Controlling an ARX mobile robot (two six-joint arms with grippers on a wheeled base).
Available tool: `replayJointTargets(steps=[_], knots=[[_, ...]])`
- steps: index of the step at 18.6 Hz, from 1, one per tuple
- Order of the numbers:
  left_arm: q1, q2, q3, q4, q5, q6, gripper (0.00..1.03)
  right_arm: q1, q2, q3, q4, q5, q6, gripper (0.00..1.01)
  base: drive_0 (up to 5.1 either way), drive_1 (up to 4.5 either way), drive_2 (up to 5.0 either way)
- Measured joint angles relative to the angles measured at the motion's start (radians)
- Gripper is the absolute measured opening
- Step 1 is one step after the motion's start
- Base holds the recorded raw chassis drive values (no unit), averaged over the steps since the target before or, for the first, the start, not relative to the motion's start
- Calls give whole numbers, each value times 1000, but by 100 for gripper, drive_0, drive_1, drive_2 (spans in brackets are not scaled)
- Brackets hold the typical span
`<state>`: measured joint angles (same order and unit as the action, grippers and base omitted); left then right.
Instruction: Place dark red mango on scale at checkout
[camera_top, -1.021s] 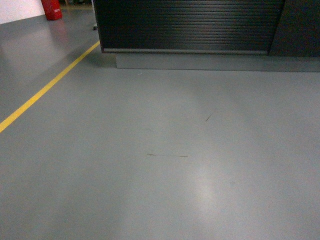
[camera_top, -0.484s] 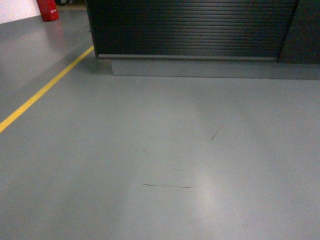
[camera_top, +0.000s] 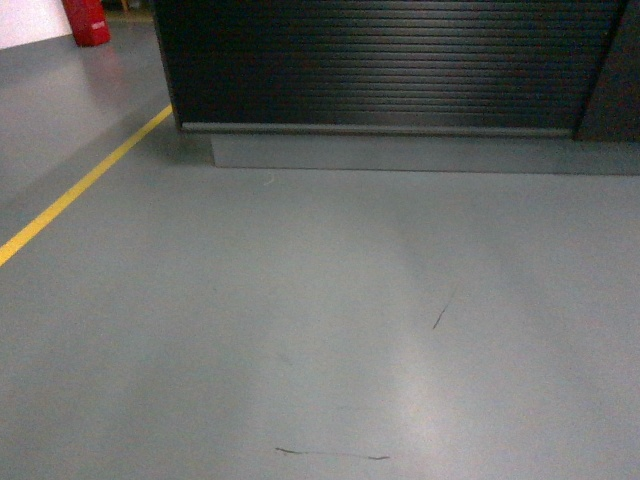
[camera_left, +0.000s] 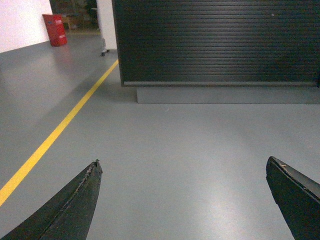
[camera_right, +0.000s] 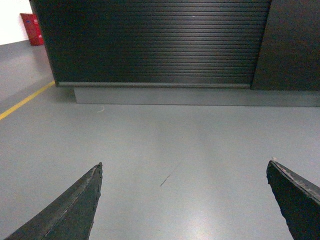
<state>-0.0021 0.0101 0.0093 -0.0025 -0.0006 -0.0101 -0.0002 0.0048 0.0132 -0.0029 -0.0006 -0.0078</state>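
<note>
Head view, left to right: red object (camera_top: 85, 20) at far left by the white wall; yellow floor line (camera_top: 85, 183) running diagonally over the grey floor (camera_top: 330, 300); checkout bench (camera_top: 390, 65) ahead, ribbed black front only, top out of frame. Mango and scale not in any view. Left gripper (camera_left: 182, 172): fingers (camera_left: 75, 205) spread wide, holding nothing. Right gripper (camera_right: 184, 172): fingers (camera_right: 72, 207) spread wide, likewise holding nothing.
</note>
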Motion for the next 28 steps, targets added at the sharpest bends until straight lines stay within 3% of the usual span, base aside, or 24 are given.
replayJointTargets(steps=[28], knots=[[0, 0, 0, 2, 1, 0, 98, 0, 0, 0, -1, 0, 0, 98, -2, 432, -435]])
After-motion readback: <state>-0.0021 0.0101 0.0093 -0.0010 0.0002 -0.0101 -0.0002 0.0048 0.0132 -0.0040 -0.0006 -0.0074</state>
